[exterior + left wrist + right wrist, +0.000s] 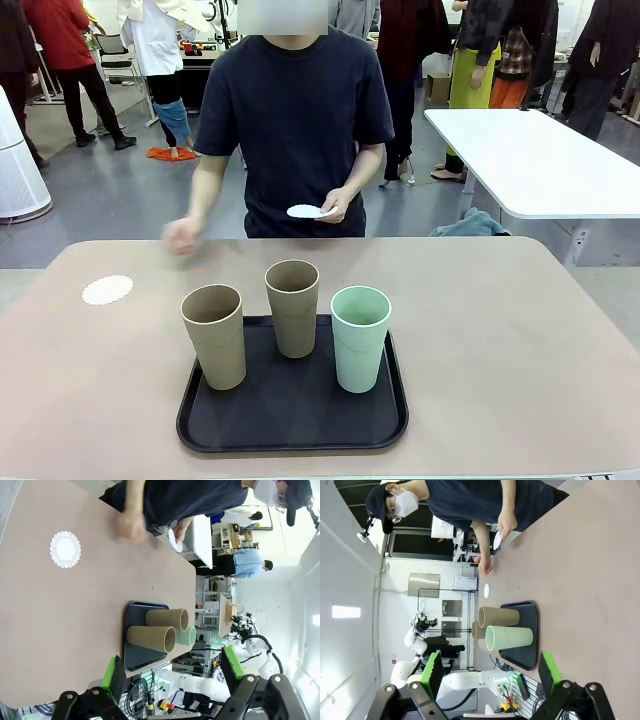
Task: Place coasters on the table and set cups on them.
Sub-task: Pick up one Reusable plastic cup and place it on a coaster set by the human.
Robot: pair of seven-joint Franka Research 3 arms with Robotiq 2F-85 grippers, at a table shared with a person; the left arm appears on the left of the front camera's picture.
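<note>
left gripper [171, 667]: my fingers stand spread wide, released, with nothing between the green pads.
right gripper [489, 667]: my fingers are equally wide apart and grip nothing.
black rectangular plastic tray [290, 425] [137, 658] [530, 615]: lies ahead of both finger pairs, in line with the gap between them, on the large beige-tan matte table [500, 330] [75, 610] [590, 580].
first tan-brown tapered tumbler [214, 335] [150, 639] [476, 630]: upright on the tray; of the three it is nearest my left fingers.
second tan-brown tapered tumbler [292, 305] [167, 617] [500, 616]: upright on the tray, in the middle and farthest from both finger pairs.
pale mint green tapered tumbler [359, 335] [189, 636] [512, 637]: upright on the tray, nearest my right fingers.
round white scalloped paper coaster [107, 290] [65, 549] [486, 590]: flat on the table, bare, well beyond the tray and off to my left fingers' side. It lies well apart from every tumbler.
held white paper discs [305, 211] [173, 540] [497, 537]: far ahead of my fingers, past the table's far edge, pinched in the person's holding hand [337, 205]. I cannot tell how many.
person's free hand [183, 235] [131, 527] [485, 569]: motion-blurred, low at the table's far edge. It is near the laid coaster but apart from it.
</note>
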